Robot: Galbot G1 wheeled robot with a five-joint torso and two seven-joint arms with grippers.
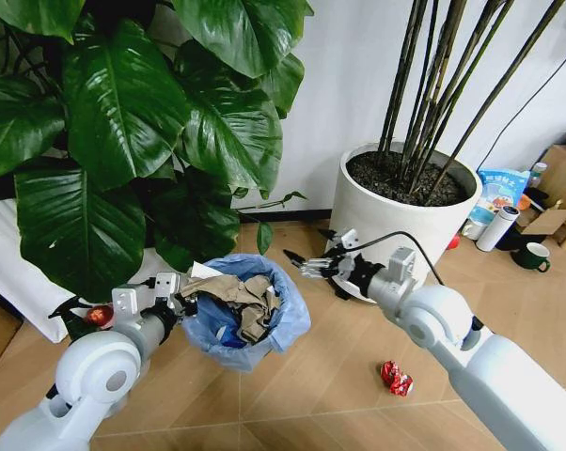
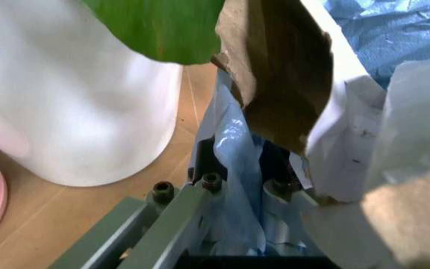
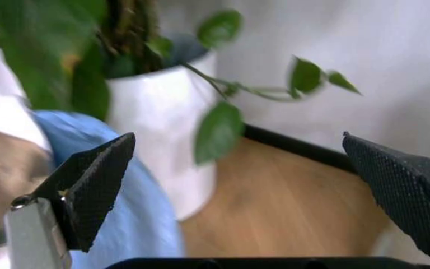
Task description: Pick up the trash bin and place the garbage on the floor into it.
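Light-blue plastic lines the trash bin (image 1: 248, 318), which sits left of centre in the head view, at about seven o'clock from the big white plant pot (image 1: 402, 211). Crumpled brown and white paper (image 1: 241, 293) fills its mouth. The left gripper (image 1: 182, 303) is at the bin's nine-o'clock rim, its jaws closed on the rim and the bag; the left wrist view shows the blue bag (image 2: 234, 185) pinched between them, with brown paper (image 2: 275, 67) just above. The right gripper (image 1: 306, 266) hangs at the bin's two-o'clock side, close to the rim, its jaws spread wide and holding nothing, the dark pads (image 3: 96, 185) well apart. A crushed red can (image 1: 396, 378) lies on the wooden floor (image 1: 311, 395) at the bin's four o'clock, apart from it.
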